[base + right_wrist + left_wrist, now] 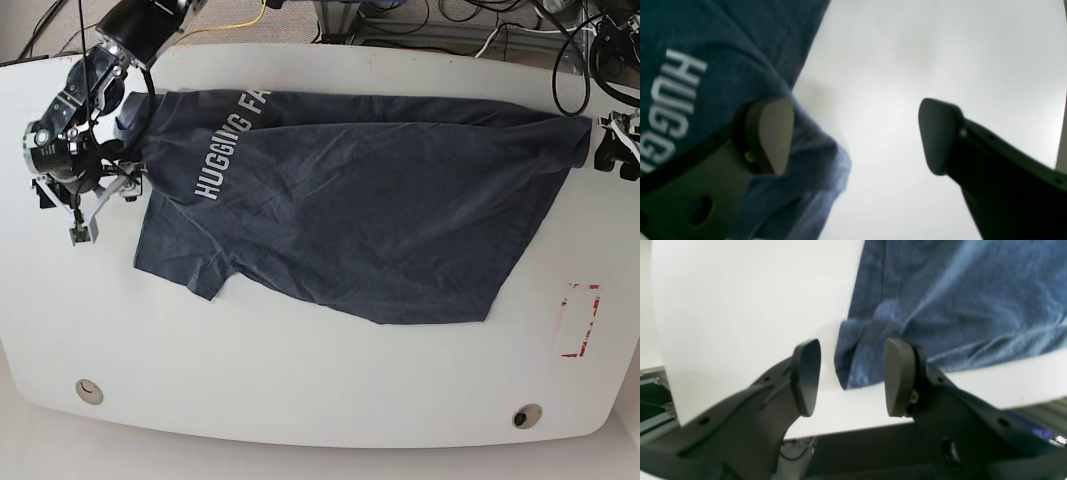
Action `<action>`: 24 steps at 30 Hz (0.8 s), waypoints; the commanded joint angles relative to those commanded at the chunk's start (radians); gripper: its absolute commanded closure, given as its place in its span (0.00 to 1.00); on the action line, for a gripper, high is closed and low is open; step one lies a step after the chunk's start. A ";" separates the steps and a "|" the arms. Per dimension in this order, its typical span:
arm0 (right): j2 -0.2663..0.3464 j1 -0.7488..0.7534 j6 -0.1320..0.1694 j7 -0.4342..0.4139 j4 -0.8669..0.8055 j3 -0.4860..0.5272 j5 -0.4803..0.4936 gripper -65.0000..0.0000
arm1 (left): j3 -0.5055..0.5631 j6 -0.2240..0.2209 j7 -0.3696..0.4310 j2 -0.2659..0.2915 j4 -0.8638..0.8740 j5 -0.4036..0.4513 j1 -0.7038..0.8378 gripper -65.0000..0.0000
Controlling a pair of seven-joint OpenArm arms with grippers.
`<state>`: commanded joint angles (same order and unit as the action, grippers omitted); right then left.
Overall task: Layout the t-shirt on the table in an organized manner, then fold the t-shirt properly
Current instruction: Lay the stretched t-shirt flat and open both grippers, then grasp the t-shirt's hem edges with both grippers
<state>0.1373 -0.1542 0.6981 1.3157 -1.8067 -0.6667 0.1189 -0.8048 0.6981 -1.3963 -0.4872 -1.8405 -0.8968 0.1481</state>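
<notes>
The dark navy t-shirt [380, 220] lies spread across the white table [300, 380], chest lettering toward the left and its upper edge folded over. My right gripper [105, 205] hangs open over the shirt's left side by a sleeve. In the right wrist view one finger [770, 133] sits above the t-shirt [723, 40] next to the white letters, and the other is over bare table [907, 50]. My left gripper [612, 150] stands open at the table's right edge. In the left wrist view a corner of the t-shirt [957, 290] lies just beyond the open left gripper [851, 378], untouched.
A red tape rectangle [580, 320] marks the table at the right. Two small round holes [88, 390] [525, 415] sit near the front edge. Cables [480, 30] run behind the table's back edge. The table's edge [857, 430] runs just under my left fingers.
</notes>
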 joint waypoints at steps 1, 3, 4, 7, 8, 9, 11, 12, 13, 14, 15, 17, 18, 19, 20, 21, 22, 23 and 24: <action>0.011 -0.031 0.000 0.000 0.041 0.000 0.000 0.13 | 0.018 0.000 0.000 0.000 0.000 0.003 -0.031 0.56; 0.023 -0.075 0.000 -0.002 0.114 0.000 0.002 0.13 | 0.054 0.000 0.000 0.003 0.002 0.003 -0.081 0.56; 0.028 -0.095 0.000 -0.006 0.152 -0.002 0.002 0.13 | 0.078 -0.013 0.000 0.006 0.002 0.003 -0.110 0.56; 0.046 -0.141 0.000 -0.051 0.261 -0.002 0.002 0.13 | 0.135 -0.079 0.000 0.044 0.003 0.003 -0.199 0.56; 0.051 -0.152 0.000 -0.064 0.288 -0.002 0.002 0.13 | 0.144 -0.096 0.000 0.054 0.003 0.003 -0.222 0.56; 0.057 -0.163 0.000 -0.080 0.321 -0.002 0.002 0.13 | 0.152 -0.111 0.000 0.061 0.005 0.005 -0.242 0.56; 0.066 -0.180 0.000 -0.103 0.388 -0.002 0.002 0.13 | 0.167 -0.140 0.000 0.078 0.023 0.008 -0.281 0.56; 0.075 -0.199 0.000 -0.115 0.437 -0.002 0.003 0.13 | 0.180 -0.157 0.000 0.097 0.046 0.021 -0.316 0.56; 0.081 -0.215 0.000 -0.120 0.480 -0.002 0.003 0.13 | 0.189 -0.166 0.000 0.115 0.071 0.041 -0.347 0.56; 0.086 -0.227 0.000 -0.121 0.512 -0.002 0.003 0.13 | 0.193 -0.170 0.000 0.130 0.092 0.060 -0.371 0.56; 0.087 -0.235 0.000 -0.123 0.532 -0.002 0.003 0.13 | 0.196 -0.170 0.000 0.141 0.109 0.080 -0.391 0.56; 0.094 -0.245 0.000 -0.123 0.571 -0.002 0.003 0.13 | 0.196 -0.170 0.000 0.166 0.152 0.126 -0.433 0.56; 0.094 -0.249 0.000 -0.123 0.577 -0.002 0.003 0.13 | 0.196 -0.170 0.000 0.173 0.166 0.146 -0.448 0.56; 0.091 -0.250 0.000 -0.127 0.582 -0.002 0.003 0.13 | 0.196 -0.170 0.000 0.189 0.192 0.180 -0.471 0.56; 0.087 -0.250 0.000 -0.130 0.583 -0.002 0.005 0.13 | 0.196 -0.170 0.000 0.201 0.213 0.210 -0.491 0.56; 0.086 -0.250 0.000 -0.130 0.583 -0.002 0.005 0.13 | 0.196 -0.170 0.000 0.206 0.222 0.224 -0.499 0.56; 0.083 -0.250 0.000 -0.132 0.583 0.000 0.005 0.13 | 0.196 -0.170 0.013 0.216 0.241 0.245 -0.514 0.56; 0.081 -0.250 0.000 -0.132 0.583 0.000 0.005 0.13 | 0.196 -0.170 0.024 0.221 0.253 0.259 -0.523 0.56; 0.078 -0.250 0.000 -0.132 0.583 0.000 0.005 0.13 | 0.196 -0.170 0.031 0.226 0.262 0.269 -0.529 0.56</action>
<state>0.2156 -0.4043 0.6981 1.1838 -1.2236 -0.6667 0.1235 -0.6084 0.5286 -1.3648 -0.2616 -1.5781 -0.6283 -0.3813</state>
